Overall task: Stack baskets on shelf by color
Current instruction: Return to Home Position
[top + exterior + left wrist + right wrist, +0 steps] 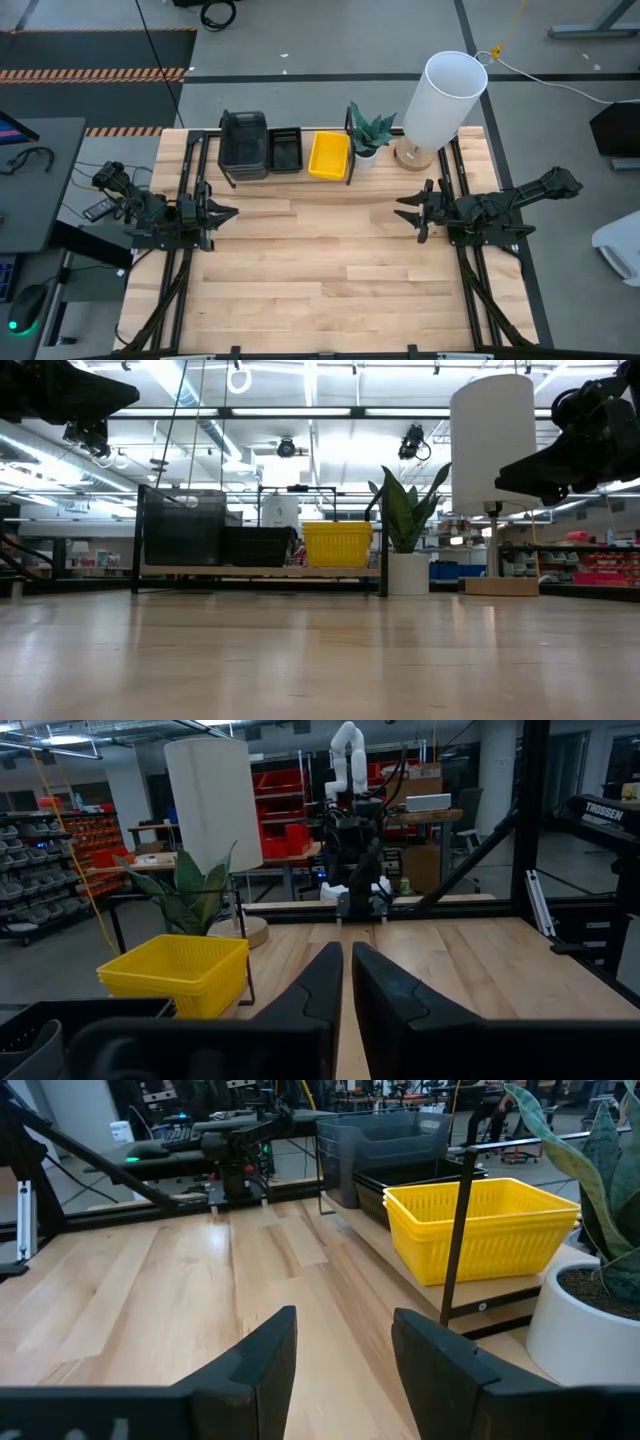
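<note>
High view, upper middle: dark grey plastic bins (pixel 243 140), black slatted bins (pixel 285 150) and bright yellow plastic bins (pixel 329 155) sit colour-grouped on the light-wood shelf (pixel 260 571); we judge stacking done. Left jaws closed, right jaws open, both empty.

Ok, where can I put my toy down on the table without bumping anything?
The bare wood of the table between the left tool and right tool, in front of the shelf, is free. The far edge is crowded: the shelf holds baskets, with the plant and lamp beside it.
</note>
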Robot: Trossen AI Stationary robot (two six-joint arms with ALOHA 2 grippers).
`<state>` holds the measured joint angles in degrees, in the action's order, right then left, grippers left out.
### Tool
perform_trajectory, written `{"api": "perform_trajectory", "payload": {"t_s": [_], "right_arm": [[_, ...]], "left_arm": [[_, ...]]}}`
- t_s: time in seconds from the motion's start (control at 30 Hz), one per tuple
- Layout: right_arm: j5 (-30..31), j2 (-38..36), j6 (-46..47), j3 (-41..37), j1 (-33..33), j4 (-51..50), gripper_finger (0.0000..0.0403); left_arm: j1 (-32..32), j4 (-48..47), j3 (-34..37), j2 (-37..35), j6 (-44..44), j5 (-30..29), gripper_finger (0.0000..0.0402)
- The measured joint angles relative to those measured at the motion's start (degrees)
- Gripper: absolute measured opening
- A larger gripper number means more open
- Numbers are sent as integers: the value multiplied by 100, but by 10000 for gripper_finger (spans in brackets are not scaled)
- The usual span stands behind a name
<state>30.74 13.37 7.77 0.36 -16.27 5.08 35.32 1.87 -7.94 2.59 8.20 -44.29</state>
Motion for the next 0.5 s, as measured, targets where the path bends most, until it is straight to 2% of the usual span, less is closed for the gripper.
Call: {"api": "perform_trajectory", "payload": {"t_s": [0.27,0.5], "right_arm": [[0,0,0,0,0,0,172],[0,0,0,0,0,1,172]], "left_arm": [[-1,0,0,0,-1,-2,25],[-1,0,0,0,-1,0,33]]}}
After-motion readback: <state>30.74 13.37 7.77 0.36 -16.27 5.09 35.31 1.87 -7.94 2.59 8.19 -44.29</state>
